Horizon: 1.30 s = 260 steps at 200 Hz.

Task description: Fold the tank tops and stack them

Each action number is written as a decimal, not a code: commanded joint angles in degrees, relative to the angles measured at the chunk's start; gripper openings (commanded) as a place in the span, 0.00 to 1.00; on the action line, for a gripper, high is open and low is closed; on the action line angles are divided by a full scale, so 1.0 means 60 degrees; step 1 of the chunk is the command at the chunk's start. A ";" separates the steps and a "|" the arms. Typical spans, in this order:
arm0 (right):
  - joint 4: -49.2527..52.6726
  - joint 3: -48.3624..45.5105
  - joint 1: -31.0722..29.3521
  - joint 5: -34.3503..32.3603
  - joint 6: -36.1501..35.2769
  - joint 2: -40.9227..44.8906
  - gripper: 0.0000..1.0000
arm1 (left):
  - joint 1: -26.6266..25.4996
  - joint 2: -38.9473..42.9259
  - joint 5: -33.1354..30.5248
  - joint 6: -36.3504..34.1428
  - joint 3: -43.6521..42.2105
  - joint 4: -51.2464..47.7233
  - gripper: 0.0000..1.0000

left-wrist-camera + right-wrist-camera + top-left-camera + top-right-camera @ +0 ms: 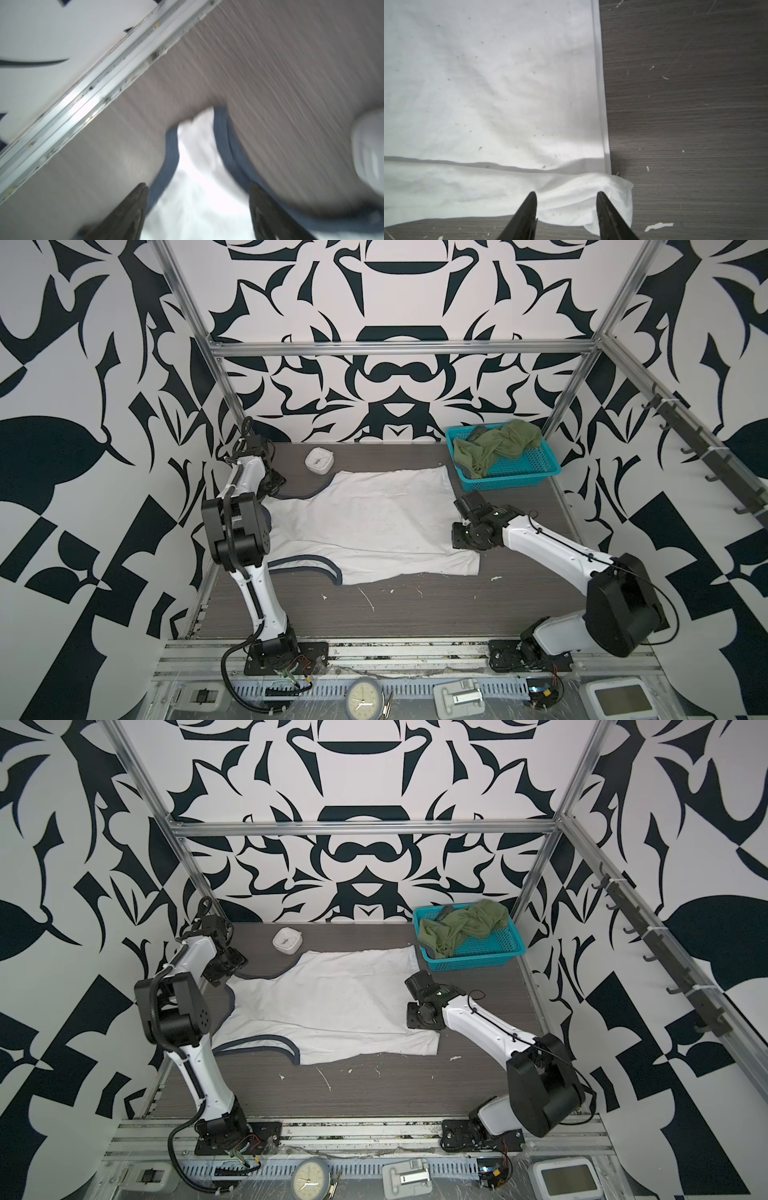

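Right claw point(566, 194) fills its wrist lens: fingers parted, gripping nothing. Biggest thing on the table point(415, 605) is the white tank top point(374, 526), spread flat between your two claws with no emblem showing. I'd say laying-out is about done and the first fold is next. Olive tank top point(494, 443) sits crumpled in the teal basket point(511, 482), well apart beyond the right claw, not started.

Left claw point(197, 186) is released too, jaws wide, with the navy-trimmed shoulder strap point(195, 145) lying just ahead of its tips. Right claw straddles the rumpled hem corner point(618, 187). Small white clock point(319, 460) sits near the left claw.

Next move, I reckon: pinch near underarm corner and hem corner together and carry that edge across evenly, or it'll skew.
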<state>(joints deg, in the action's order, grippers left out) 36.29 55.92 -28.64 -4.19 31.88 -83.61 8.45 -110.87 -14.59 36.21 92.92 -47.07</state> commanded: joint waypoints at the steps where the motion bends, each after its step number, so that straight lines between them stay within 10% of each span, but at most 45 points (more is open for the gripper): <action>1: 0.0165 0.0365 0.0062 -0.0103 -0.0337 -0.0060 0.49 | -0.1045 0.2520 0.0190 0.0343 -0.1652 -0.0436 0.81; 88: 0.0228 -0.1294 0.1605 0.1359 -0.0433 0.1227 0.50 | -0.5074 0.5951 0.1929 0.1898 -0.6989 -0.0518 0.71; 158: -0.0411 -0.2009 0.2650 0.2875 -0.0113 0.1189 0.50 | -0.5763 0.5819 0.2892 0.2232 -0.8103 0.0454 0.67; 260: -0.0995 -0.2164 0.2650 0.3148 -0.0233 0.0696 0.22 | -0.6154 0.5140 0.2531 0.2298 -0.8178 0.0910 0.40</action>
<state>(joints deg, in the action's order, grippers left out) 31.09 43.16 -12.71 14.20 31.00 -79.48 -28.32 -78.19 2.22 49.93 44.29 -41.69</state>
